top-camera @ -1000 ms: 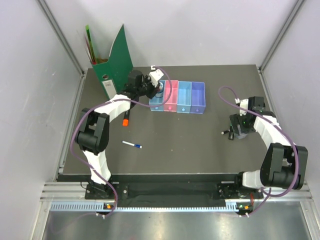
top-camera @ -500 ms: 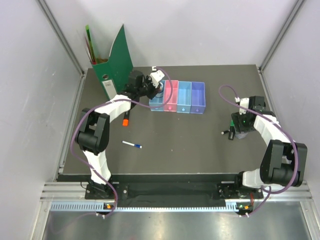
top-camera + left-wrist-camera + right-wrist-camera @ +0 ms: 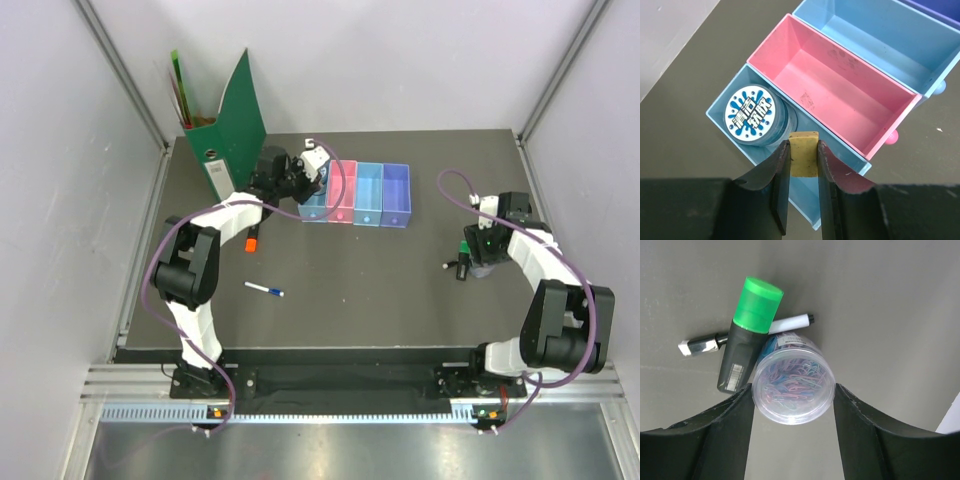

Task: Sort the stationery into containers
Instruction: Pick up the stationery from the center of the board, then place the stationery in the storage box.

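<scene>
1. Plastic trays are lined up side by side near the middle of the far edge of the worktop (image 3: 360, 310). From left to right they are a blue tray (image 3: 312, 208), a pink tray (image 3: 342, 196), a light blue tray (image 3: 369, 196) and a purple tray (image 3: 397, 196).
2. The left gripper (image 3: 803, 144) is clamped on a small yellowish block (image 3: 804, 157). The block is held over the blue tray, close to the wall next to the pink tray. Whether it touches the tray cannot be told.
3. A round disc (image 3: 750, 115) with a blue-and-white label is seated at one end of the blue tray, just beside the held block.
4. The right gripper (image 3: 793, 390) is placed near the right edge of the worktop, about halfway along it. Its fingers (image 3: 735, 435) are closed against both sides of a clear round tub (image 3: 792, 380). The tub is filled with coloured paper clips and stands upright on the worktop.
5. A green-capped marker (image 3: 746, 340) with a black body is laid flat against the tub's side. A slim white-and-black pen (image 3: 790, 323) is seen passing crosswise under the marker.
6. An orange-and-black highlighter (image 3: 251, 240) is laid on the left half of the worktop, beside the left arm. A white pen (image 3: 264, 290) with a blue cap is found closer to the near edge, well apart from the trays.
7. A green file holder (image 3: 225, 135) is stood at the far left corner, with coloured sheets (image 3: 180, 85) held upright in it.
</scene>
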`<action>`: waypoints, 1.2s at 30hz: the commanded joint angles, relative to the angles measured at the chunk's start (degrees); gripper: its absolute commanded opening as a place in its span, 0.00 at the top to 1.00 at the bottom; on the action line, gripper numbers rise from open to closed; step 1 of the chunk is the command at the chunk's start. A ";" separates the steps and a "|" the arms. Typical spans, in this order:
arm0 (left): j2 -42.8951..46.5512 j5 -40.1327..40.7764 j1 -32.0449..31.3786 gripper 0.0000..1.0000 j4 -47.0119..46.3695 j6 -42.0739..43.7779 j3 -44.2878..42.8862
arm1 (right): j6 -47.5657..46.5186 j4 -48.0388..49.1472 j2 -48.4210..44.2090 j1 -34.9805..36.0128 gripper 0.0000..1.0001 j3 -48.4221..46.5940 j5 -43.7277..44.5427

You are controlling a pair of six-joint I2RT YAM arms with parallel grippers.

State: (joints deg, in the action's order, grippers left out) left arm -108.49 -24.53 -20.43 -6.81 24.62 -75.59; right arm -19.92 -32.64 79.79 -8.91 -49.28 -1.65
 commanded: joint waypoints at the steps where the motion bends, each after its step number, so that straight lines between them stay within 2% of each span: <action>1: 3.28 -0.34 -0.32 1.00 0.13 0.96 0.80 | -0.82 -2.41 -1.82 -0.76 0.61 -3.81 -1.34; 10: 3.90 -1.39 -0.40 1.00 1.01 0.43 1.15 | -1.26 -6.91 -4.73 -0.76 0.61 -11.19 -0.63; 17: 2.05 -1.48 -0.49 1.00 1.45 2.10 0.53 | 1.46 -6.64 -2.19 -0.06 0.61 -21.89 -2.22; 28: -1.20 -0.87 -0.49 0.99 1.89 4.03 0.18 | 3.84 -4.01 8.17 10.92 0.60 -37.98 -3.18; 30: -1.81 -0.69 -0.58 0.95 1.89 4.03 -0.08 | 4.10 -2.96 10.03 12.59 0.60 -40.01 -3.18; 31: -2.08 -0.60 -0.49 0.87 1.89 4.03 -0.17 | 4.19 -2.60 11.95 13.03 0.60 -41.93 -3.18; 36: -3.22 -0.52 -0.49 0.73 2.15 4.12 -0.61 | 3.84 -1.90 17.76 15.85 0.60 -47.83 -3.80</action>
State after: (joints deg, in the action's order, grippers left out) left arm -111.22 -24.58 -20.73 -4.25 27.92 -74.59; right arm -16.67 -38.06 94.52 5.15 -91.05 -4.32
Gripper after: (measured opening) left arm 0.296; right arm 0.585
